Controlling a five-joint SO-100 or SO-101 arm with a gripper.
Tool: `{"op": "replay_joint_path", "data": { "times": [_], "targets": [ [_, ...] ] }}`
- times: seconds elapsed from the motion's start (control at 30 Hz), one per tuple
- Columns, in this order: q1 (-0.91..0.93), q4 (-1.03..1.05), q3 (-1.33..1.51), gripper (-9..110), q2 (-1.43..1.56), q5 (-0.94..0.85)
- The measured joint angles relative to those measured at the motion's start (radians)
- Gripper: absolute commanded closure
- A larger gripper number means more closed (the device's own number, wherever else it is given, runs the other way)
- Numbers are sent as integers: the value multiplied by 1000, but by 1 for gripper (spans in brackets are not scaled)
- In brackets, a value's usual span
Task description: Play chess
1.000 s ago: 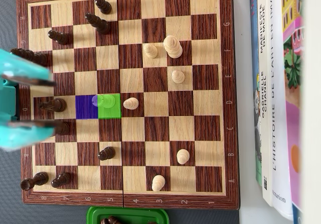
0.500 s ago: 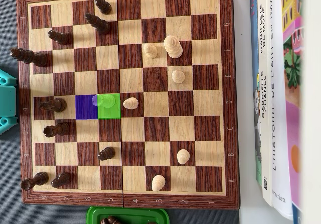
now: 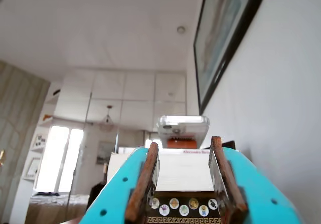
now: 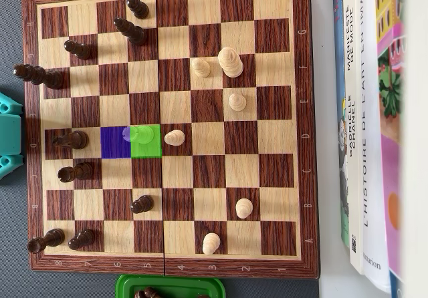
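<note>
We see a chessboard (image 4: 200, 121) of varnished wood, its light and dark squares showing fine grain under a soft sheen. Its dark pieces (image 4: 131, 31) look glossy, the pale pieces (image 4: 229, 62) smooth and satiny. Our pincer (image 3: 183, 176) is matt turquoise plastic, its fingers (image 3: 143, 181) lined with rough, rust-brown padding. Beyond its tips lies smooth white paper (image 3: 183, 173). Glossy book covers (image 4: 378, 111) flank the board's far side.

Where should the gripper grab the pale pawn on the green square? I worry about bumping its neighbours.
Grip the pale pawn around its rounded head, coming straight down from above. It stands upright, and another pale pawn stands one square to its right in the overhead view, so set the fingers across that line.
</note>
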Motion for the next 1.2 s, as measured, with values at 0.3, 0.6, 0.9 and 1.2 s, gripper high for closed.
{"op": "replay_joint_path", "data": {
  "times": [0.3,0.6,0.9,1.2],
  "targets": [
    [0,-8,5,86,117,0],
    [0,-80,5,86,160,0],
    [0,-247,5,86,164,0],
    [5,-420,5,86,178,0]
  ]
}}
